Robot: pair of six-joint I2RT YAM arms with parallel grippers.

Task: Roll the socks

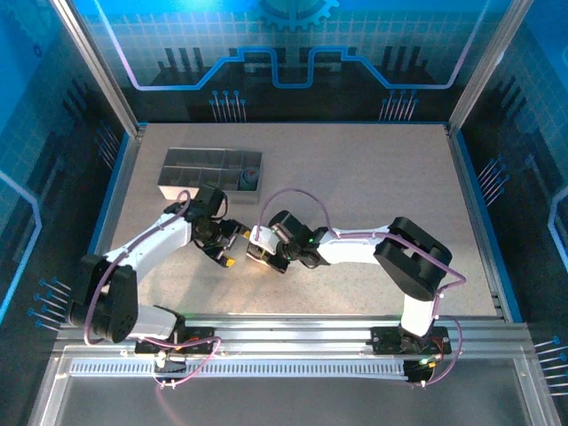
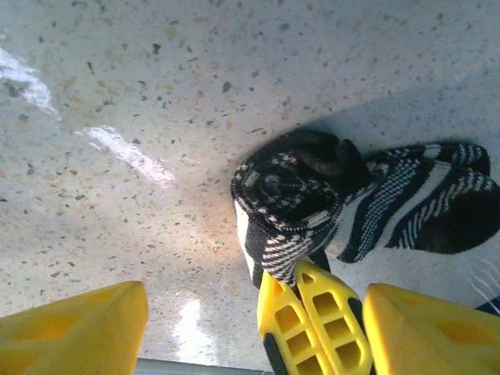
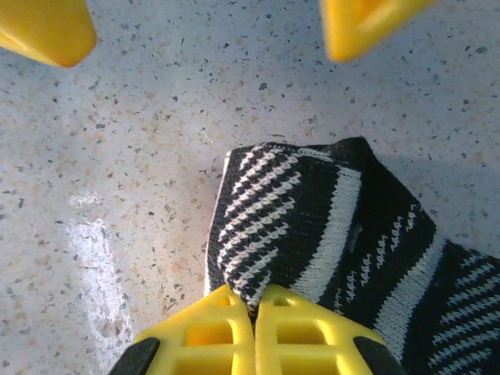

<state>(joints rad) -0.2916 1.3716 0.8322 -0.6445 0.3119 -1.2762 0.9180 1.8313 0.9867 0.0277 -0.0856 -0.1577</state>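
A black sock with thin white stripes (image 2: pixel 293 195) lies on the speckled table, one end rolled into a bundle and the rest trailing away flat (image 2: pixel 422 203). My right gripper (image 3: pixel 255 301) is shut on a fold of this sock (image 3: pixel 312 211) at the edge of the roll, and its joined yellow fingers (image 2: pixel 312 320) show from the left wrist. My left gripper (image 2: pixel 254 301) stands open, one finger on each side of the roll without touching it. From above, the left gripper (image 1: pixel 232 247) and right gripper (image 1: pixel 264 251) meet at the table's middle left.
A grey compartmented tray (image 1: pixel 191 173) stands at the back left, with a dark bluish bundle (image 1: pixel 251 180) in its right end compartment. The table (image 1: pixel 382 177) stretches bare to the right. Blue walls and metal posts ring it.
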